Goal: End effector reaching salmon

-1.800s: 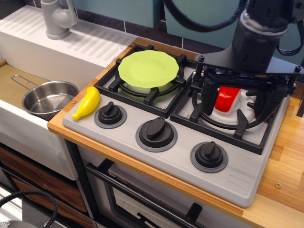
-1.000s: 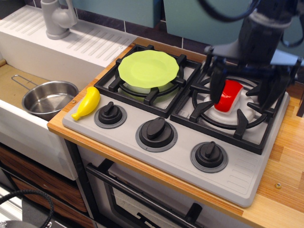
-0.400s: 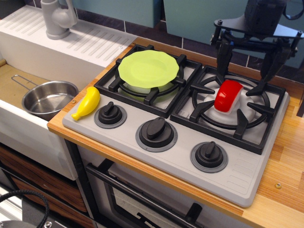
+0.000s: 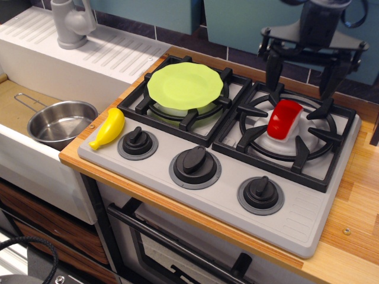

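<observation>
The salmon [image 4: 283, 119], a glossy red top on a white base, lies on the right burner of the toy stove, inside the black grate. The end effector [image 4: 301, 87], a black crossbar with two downward prongs, hangs above and behind the salmon, near the back of the right burner. Its prongs stand wide apart and hold nothing. It does not touch the salmon.
A lime green plate [image 4: 185, 85] sits on the left burner. A yellow toy banana [image 4: 108, 128] lies at the stove's left front corner. A steel pot [image 4: 61, 122] rests in the sink at left. Three black knobs [image 4: 195, 164] line the stove front. A grey faucet [image 4: 71, 22] stands at back left.
The end effector moved back, away from the salmon. The salmon stayed on the right burner.
</observation>
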`<state>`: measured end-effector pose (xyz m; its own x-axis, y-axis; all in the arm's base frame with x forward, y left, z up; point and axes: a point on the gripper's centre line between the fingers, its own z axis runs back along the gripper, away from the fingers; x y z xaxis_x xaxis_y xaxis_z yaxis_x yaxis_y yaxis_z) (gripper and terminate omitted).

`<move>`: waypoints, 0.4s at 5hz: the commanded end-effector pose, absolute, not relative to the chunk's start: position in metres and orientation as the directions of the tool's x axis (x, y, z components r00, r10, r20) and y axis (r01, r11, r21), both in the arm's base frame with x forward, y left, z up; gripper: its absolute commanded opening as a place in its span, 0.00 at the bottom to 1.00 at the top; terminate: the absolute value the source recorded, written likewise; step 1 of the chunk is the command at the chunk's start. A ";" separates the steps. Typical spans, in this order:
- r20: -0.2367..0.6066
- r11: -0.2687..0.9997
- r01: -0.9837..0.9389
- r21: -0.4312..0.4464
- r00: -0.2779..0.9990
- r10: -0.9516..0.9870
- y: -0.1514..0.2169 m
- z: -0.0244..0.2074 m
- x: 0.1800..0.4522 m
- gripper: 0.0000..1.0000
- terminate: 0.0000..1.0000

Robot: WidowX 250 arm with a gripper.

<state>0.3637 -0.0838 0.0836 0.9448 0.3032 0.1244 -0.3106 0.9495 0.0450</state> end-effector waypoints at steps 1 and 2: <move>0.179 0.960 -0.277 0.029 0.947 0.268 -0.078 0.094 0.379 1.00 0.00; 0.185 0.962 -0.270 0.035 0.948 0.260 -0.077 0.093 0.383 1.00 0.00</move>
<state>0.3732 -0.0773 0.0749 0.9583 0.2534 0.1323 -0.2629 0.9630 0.0597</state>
